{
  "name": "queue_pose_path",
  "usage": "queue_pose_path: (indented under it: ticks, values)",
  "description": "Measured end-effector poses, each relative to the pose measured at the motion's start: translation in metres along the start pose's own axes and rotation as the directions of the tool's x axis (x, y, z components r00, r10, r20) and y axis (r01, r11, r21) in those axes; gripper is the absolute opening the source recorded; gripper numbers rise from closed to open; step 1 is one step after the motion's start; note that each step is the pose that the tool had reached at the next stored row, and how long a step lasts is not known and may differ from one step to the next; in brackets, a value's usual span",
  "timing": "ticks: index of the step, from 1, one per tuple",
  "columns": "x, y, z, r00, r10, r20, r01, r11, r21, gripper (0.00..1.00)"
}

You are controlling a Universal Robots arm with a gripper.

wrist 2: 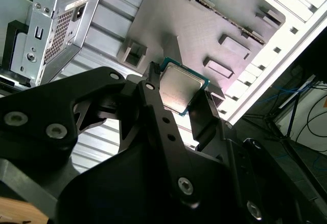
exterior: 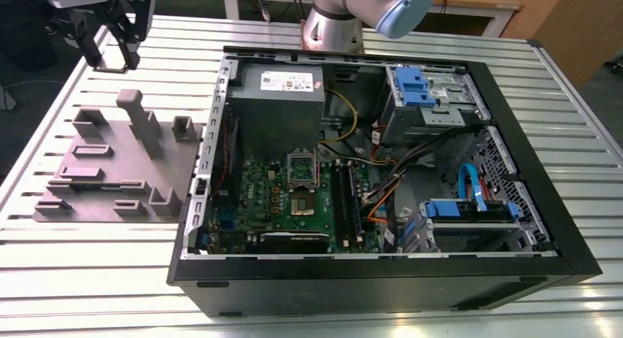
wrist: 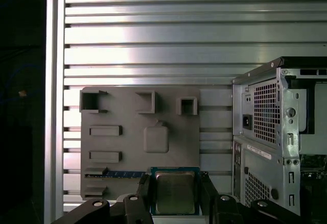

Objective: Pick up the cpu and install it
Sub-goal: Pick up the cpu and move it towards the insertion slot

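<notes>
We see the black two-fingered gripper at the upper left of the exterior view, near the grey moulded plastic tray (the open black computer case fills that view's right). In the first wrist view its fingers clamp the small square silver-topped cpu by two opposite edges.

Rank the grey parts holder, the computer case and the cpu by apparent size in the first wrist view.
1. grey parts holder and computer case: about alike; the case runs off the picture's edge.
2. cpu, smallest, held in the gripper.
</notes>
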State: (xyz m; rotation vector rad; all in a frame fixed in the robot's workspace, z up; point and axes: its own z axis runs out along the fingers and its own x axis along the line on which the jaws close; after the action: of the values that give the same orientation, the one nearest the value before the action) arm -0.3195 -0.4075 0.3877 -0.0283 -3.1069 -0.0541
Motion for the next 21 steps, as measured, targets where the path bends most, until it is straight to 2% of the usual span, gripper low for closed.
queue_pose_path:
  ticks: [11,21]
  values:
    - [-0.0026,0.0,-0.0001,1.0,0.0,0.0,0.0,1.0,0.0,0.47]
    - [-0.0094,0.0002,-0.0003,1.0,0.0,0.0,0.0,1.0,0.0,0.47]
